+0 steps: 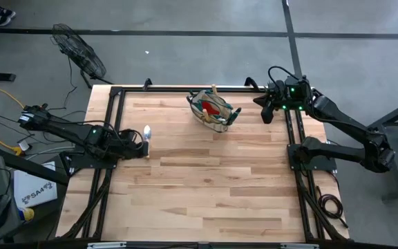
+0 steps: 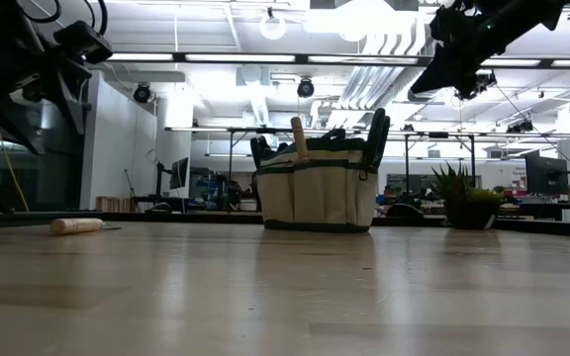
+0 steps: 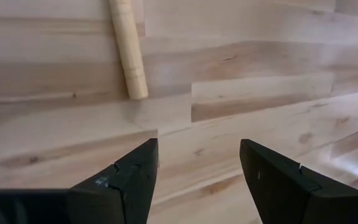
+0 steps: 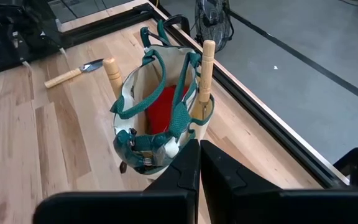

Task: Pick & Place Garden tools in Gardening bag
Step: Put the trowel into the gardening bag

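The last trowel (image 1: 146, 133) lies flat on the worktop (image 1: 206, 187) just ahead of the part-open, empty left hand (image 3: 197, 180), well left of the bag (image 1: 214, 111), while the shut right hand (image 4: 199, 163) hangs beside the bag.

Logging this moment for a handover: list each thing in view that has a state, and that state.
Gardening bag: upright, mouth open, red cloth and two wooden handles inside.
Trowel: lying flat on the table, outside the bag, not held.
Left hand: open, empty, near the trowel's handle.
Right hand: shut, empty, raised beside the bag.
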Available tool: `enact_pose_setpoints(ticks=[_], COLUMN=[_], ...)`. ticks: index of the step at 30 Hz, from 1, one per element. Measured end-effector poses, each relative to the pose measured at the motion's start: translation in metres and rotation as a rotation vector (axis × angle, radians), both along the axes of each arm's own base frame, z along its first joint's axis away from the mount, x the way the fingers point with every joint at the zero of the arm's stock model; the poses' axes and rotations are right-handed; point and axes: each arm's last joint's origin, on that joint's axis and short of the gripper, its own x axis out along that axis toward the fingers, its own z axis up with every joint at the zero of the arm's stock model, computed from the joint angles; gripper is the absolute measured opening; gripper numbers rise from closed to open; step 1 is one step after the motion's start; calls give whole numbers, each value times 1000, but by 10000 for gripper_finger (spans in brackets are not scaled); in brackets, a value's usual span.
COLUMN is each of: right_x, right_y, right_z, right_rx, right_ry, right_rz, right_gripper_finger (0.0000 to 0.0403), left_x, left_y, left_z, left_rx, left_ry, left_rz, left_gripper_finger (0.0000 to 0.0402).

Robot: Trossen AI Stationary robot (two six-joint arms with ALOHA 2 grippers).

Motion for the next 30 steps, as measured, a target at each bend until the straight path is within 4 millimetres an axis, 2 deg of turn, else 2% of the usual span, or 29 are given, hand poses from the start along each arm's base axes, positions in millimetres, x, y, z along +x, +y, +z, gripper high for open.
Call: enact_pose_setpoints(ticks=[4, 8, 14, 19, 23, 27, 30], right_x=[0, 0, -2, -2, -2, -3, -4], right_y=[0, 0, 1, 0, 1, 0, -1], right_z=[0, 0, -3, -5, -6, -7, -7], right_rx=[0, 39, 90, 115, 123, 105, 80], right_ry=[0, -17, -1, 12, 22, 37, 55], right_rz=[-2, -37, -73, -84, -85, -107, -152], right_gripper_finger=[4, 4, 10, 50, 92, 121, 132], left_x=[0, -5, -12, -12, -9, 6, 20], left_y=[-2, 0, 1, 3, 15, 33, 46], left_z=[0, -3, -6, -7, -7, -11, -23], left_rx=[-49, -16, -90, -87, -59, -10, -43], left_ry=[16, 67, 150, 151, 151, 168, 237], left_rz=[-27, -17, 75, 105, 143, 131, 74], left_gripper_finger=[222, 222, 222, 222, 222, 222, 222])
